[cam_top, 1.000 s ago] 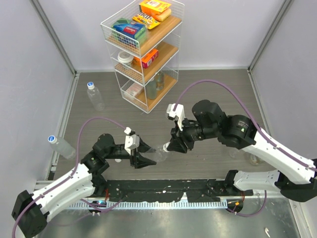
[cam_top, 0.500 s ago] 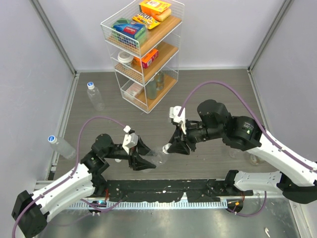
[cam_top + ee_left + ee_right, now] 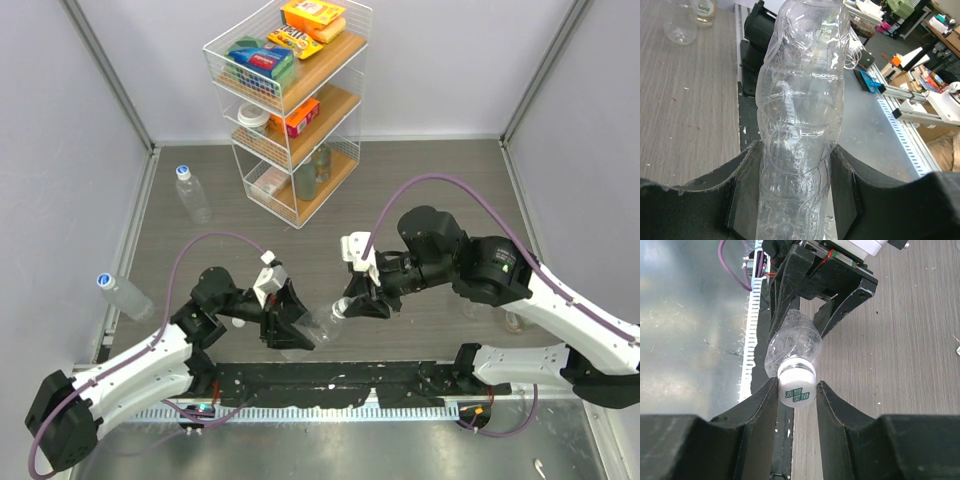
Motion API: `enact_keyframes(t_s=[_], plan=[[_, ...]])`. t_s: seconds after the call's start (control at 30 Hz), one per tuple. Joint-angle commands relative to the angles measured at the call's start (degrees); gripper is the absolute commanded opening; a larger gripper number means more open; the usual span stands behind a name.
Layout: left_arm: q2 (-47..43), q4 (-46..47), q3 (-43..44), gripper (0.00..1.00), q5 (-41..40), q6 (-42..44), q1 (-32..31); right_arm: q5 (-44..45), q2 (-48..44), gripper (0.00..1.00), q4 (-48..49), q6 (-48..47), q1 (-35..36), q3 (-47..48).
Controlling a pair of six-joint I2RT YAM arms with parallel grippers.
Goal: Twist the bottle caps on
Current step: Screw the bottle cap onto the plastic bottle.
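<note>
Left gripper [image 3: 292, 328]: clamped around the ribbed body of a clear bottle [image 3: 800, 115], one jaw on each side.
Right gripper [image 3: 360, 300]: pinched the white cap [image 3: 796, 389], which sat on that bottle's neck.
Held bottle: spanned between both grippers toward 6 o'clock, neck aimed at 2 o'clock.
Second bottle [image 3: 125, 296]: stood at 9 o'clock, blue-capped.
Third bottle [image 3: 193, 197]: stood at 10 o'clock, blue-capped.

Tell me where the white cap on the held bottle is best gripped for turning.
The left gripper clamps the clear bottle by its body, leaving the neck end free. So take the white cap by its round side wall, coming end-on along the bottle's axis, one finger each side, as the right gripper stands.
</note>
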Motion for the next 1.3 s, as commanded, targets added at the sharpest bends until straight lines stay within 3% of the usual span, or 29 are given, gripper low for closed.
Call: enact_keyframes(t_s=[0.0,0.5,0.97,1.27], plan=[[-0.71,15.73,5.14,0.12,-2.62,-5.4,0.22,-0.18,4.16,0.01,-7.47,-3.17,1.85,-0.9],[-5.27,12.13,3.03,0.11,-3.24,-0.4,0.22,-1.66,4.51,0.01,-7.29,-4.22,1.85,-0.55],[0.78,9.84,8.48,0.11,-0.69,-0.13,0.22,-1.85,9.79,0.01,-11.69,-8.01,4.4,0.06],[-0.79,8.97,8.13,0.09,-2.0,3.72,0.22,3.33,10.32,0.01,-6.51,1.91,4.66,-0.9]])
